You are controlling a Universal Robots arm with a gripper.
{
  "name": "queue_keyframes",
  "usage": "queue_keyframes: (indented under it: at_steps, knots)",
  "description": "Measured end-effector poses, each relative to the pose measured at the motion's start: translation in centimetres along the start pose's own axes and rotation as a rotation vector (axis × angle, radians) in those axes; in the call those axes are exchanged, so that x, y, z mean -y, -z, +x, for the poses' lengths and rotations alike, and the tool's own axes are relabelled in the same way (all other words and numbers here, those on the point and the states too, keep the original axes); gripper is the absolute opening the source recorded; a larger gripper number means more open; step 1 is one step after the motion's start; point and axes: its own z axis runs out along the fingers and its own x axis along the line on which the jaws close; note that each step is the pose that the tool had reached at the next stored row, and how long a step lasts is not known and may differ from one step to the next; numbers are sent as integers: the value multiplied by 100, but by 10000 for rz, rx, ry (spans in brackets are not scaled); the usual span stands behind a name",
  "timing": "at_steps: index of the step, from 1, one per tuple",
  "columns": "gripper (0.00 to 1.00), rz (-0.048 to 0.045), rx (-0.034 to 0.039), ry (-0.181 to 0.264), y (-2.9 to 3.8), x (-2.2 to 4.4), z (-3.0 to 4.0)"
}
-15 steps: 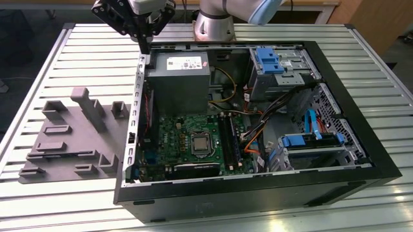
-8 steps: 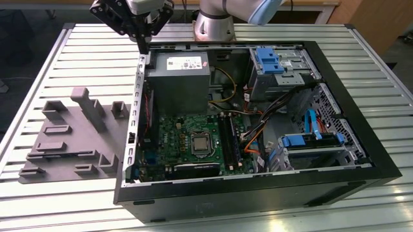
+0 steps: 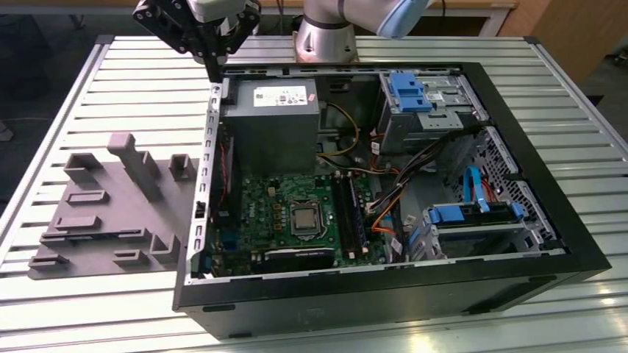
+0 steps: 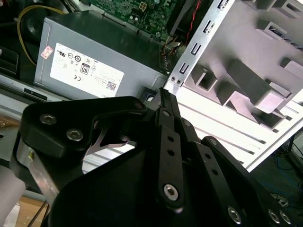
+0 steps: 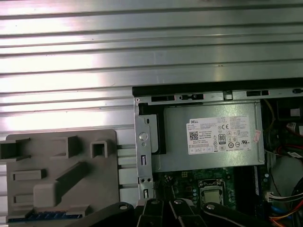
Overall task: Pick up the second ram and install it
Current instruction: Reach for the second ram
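The second ram is in the grey tray's slot. My gripper (image 3: 214,73) hangs above the back corner of the open computer case (image 3: 393,290), on the exterior view's left. It sits over the back end of the case's metal edge, with the light grey moulded tray (image 3: 108,213) further to the front and left. In both wrist views the fingers (image 4: 163,101) close to a narrow point with nothing seen between them. Below the gripper (image 5: 163,204) lie the tray (image 5: 61,175) and the power supply (image 5: 213,137). On the motherboard (image 3: 279,209), long black slot rails (image 3: 348,213) run beside the processor socket (image 3: 306,218).
The case lies on its side on a slatted aluminium table (image 3: 118,88). Inside it are a grey power supply (image 3: 270,121), drive cages with blue clips (image 3: 412,92), and loose orange, yellow and black cables (image 3: 387,206). The arm's base (image 3: 329,37) stands behind the case.
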Motion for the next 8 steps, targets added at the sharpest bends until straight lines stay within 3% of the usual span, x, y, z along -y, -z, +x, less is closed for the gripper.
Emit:
queue_keyframes:
  at_steps: [8]
  knots:
    - [11,1,-1,0,1,2,31]
